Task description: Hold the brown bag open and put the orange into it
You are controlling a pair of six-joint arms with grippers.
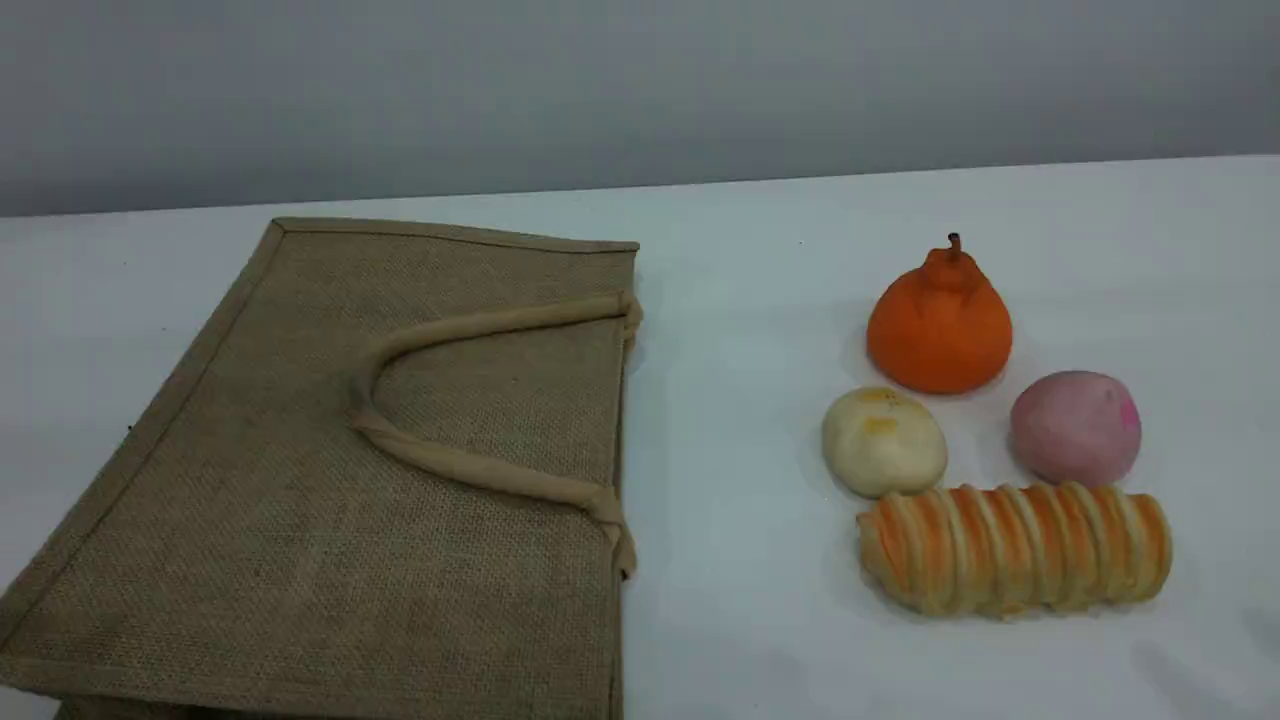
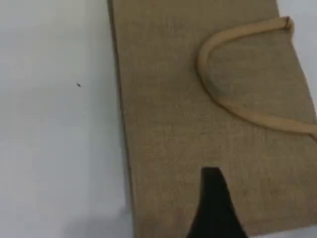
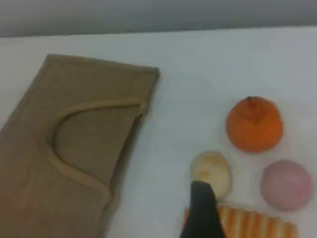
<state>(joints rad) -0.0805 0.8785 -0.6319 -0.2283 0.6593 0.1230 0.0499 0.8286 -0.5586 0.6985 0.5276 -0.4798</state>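
The brown bag [image 1: 330,480] lies flat and closed on the left of the white table, with its mouth edge facing right. One beige handle [image 1: 470,465] loops across its top face. The orange [image 1: 940,325] stands upright at the right, stem up, apart from the bag. Neither arm appears in the scene view. In the left wrist view one dark fingertip [image 2: 213,198] hangs above the bag [image 2: 208,124], with nothing on it. In the right wrist view a dark fingertip [image 3: 202,210] hovers over the foods, short of the orange [image 3: 254,124], and holds nothing.
A cream bun [image 1: 883,442], a round pink ball [image 1: 1075,427] and a long striped bread roll [image 1: 1015,547] lie just in front of the orange. A grey wall rises behind the table's far edge [image 1: 800,178].
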